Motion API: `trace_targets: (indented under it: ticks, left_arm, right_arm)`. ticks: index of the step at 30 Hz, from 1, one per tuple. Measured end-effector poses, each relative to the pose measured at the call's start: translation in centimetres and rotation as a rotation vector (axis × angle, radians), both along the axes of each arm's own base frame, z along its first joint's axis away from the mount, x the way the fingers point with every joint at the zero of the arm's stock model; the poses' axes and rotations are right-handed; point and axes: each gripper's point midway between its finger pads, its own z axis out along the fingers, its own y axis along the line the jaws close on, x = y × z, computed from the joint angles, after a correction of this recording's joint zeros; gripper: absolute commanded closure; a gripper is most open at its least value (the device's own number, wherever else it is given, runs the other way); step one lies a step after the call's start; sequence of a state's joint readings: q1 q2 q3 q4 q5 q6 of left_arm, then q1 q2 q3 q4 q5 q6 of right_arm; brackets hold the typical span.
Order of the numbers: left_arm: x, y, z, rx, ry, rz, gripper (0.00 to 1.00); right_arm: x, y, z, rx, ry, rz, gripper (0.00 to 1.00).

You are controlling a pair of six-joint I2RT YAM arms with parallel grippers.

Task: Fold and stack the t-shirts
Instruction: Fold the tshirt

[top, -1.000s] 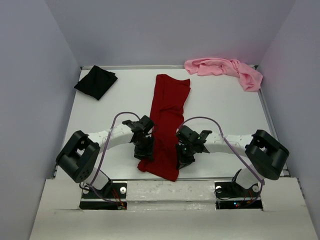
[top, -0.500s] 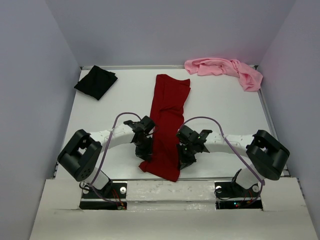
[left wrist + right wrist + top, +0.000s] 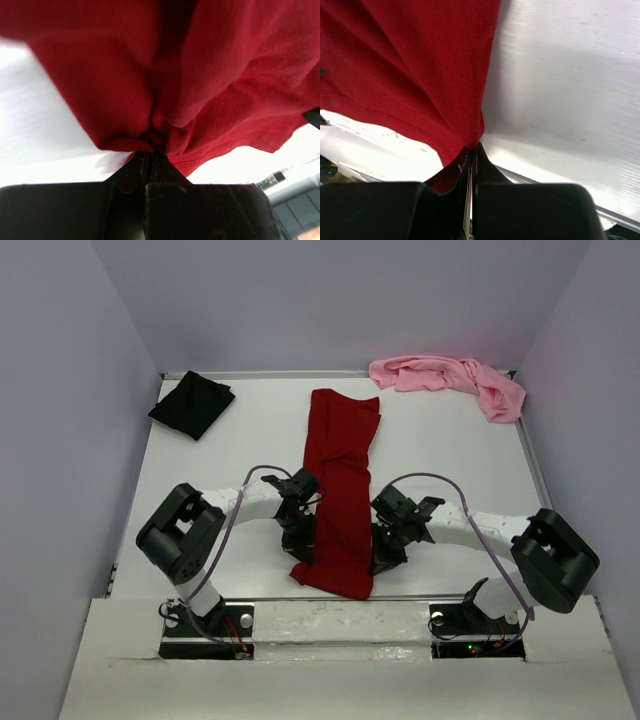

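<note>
The flat white table (image 3: 450, 460) carried 3 shirts. The long dark red cloth t-shirt (image 3: 338, 470) lay down the middle as a narrow strip, its near end by the arm bases. The crumpled light pink t-shirt (image 3: 450, 380) sat at the far right corner and the folded black t-shirt (image 3: 192, 404) at the far left, both well apart from it. The red cloth looked light and limp, likely to sag wherever unsupported, so the 2 near hem corners seemed the right holds. There the black left gripper (image 3: 151, 150) was pinched tight on a bunched fold of hem, and the black right gripper (image 3: 474, 147) was clamped on the opposite edge.
</note>
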State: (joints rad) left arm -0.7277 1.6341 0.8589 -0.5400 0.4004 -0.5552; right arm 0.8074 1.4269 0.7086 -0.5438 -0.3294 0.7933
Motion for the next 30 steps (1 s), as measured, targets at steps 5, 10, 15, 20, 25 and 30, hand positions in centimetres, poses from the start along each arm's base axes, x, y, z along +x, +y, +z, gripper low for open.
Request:
trace_targets:
  ticks: [5,10,15,20,25,30]
  left_arm:
    - [0.6,-2.4,0.1,-0.035,0.034,-0.033,1.0]
    - [0.7,-4.5,0.3,-0.069,0.033,-0.076,1.0]
    - [0.5,-4.9,0.3,-0.066,0.02,-0.091,1.0]
    - [0.8,-4.8,0.2,-0.051,0.008,-0.082,1.0]
    - [1.1,-5.1,0.1,-0.046,0.016,-0.072,1.0]
    - [2.5,-5.9,0.2,-0.076,0.041,-0.043,1.0]
  right_arm:
    - [0.2,-0.7,-0.2,-0.016,0.013,-0.017,1.0]
    - [0.3,-1.2,-0.4,-0.024,0.014,-0.01,1.0]
    - [1.2,-2.2,-0.5,-0.033,0.015,-0.029,1.0]
    - [2.2,-3.3,-0.9,-0.053,0.025,-0.052,1.0]
    - [3.8,-3.4,-1.2,-0.066,0.048,-0.047,1.0]
    - [5.5,-2.4,-1.2,-0.058,0.035,-0.022,1.0]
